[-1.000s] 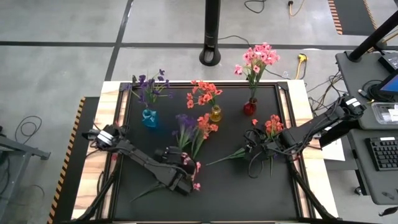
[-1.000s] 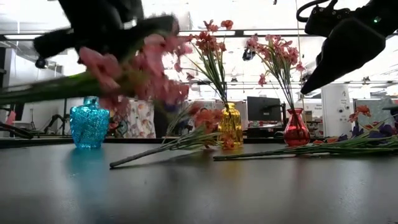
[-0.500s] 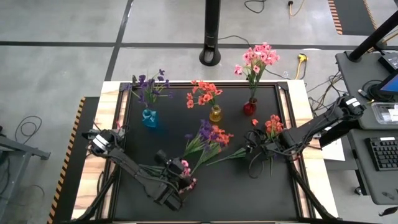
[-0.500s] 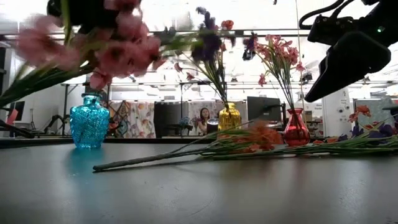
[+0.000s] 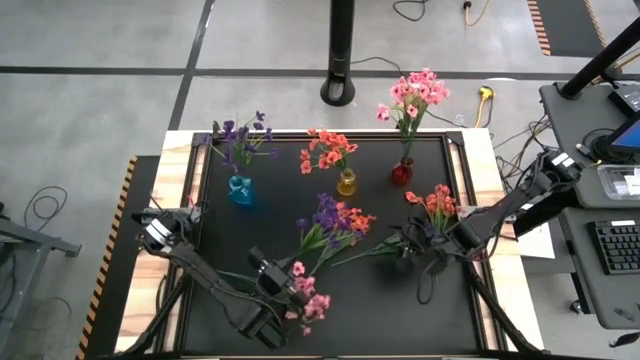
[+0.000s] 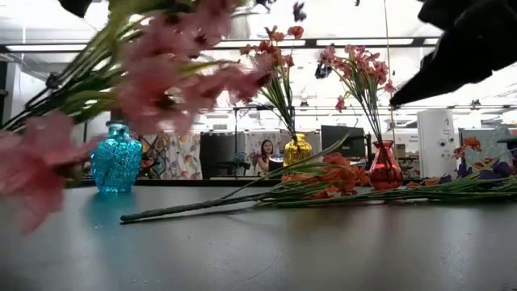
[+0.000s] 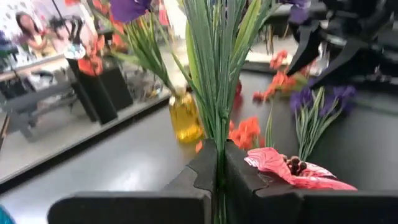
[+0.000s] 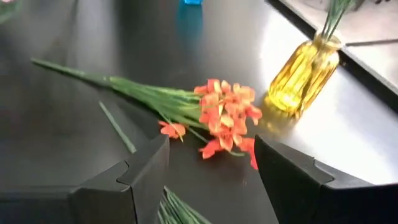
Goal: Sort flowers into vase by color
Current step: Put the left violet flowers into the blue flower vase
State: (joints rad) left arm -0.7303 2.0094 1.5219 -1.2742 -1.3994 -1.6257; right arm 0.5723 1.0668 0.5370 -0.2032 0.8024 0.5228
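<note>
My left gripper [image 5: 283, 287] is near the table's near edge, shut on a bunch of green stems. Purple blossoms [image 5: 325, 213] top the bunch and pink blossoms [image 5: 306, 292] hang close beside the fingers. In the low view the pink blossoms [image 6: 161, 73] are well above the table. An orange-red spray [image 5: 355, 217] lies flat on the mat. My right gripper [image 5: 410, 246] hovers open over the right side, facing that orange-red spray [image 8: 221, 121]. More orange-red flowers [image 5: 440, 203] lie beside it. Blue [image 5: 240, 188], yellow [image 5: 347, 182] and red [image 5: 401, 172] vases hold purple, orange-red and pink flowers. My left gripper pinches several green stems [image 7: 217, 134] between its two fingers [image 7: 199, 177]. The stems and leaves rise out of the hold toward the table's far right, with a purple blossom [image 7: 132, 9] at the far end. A pink blossom [image 7: 292, 169] lies against one finger. The bunch is lifted clear.
The three vases stand in a row along the mat's far side. The orange-red spray's long stem [image 6: 194, 206] stretches across the middle of the mat. A black pole base [image 5: 340, 92] stands beyond the far edge. A desk with a keyboard [image 5: 615, 245] is at the right.
My left gripper has drawn back toward the near edge and risen, carrying the pink and purple sprays clear of the table. The purple blossoms swung toward the right. The orange-red spray was dragged a little to the right and stays on the mat. My right gripper has risen slightly.
</note>
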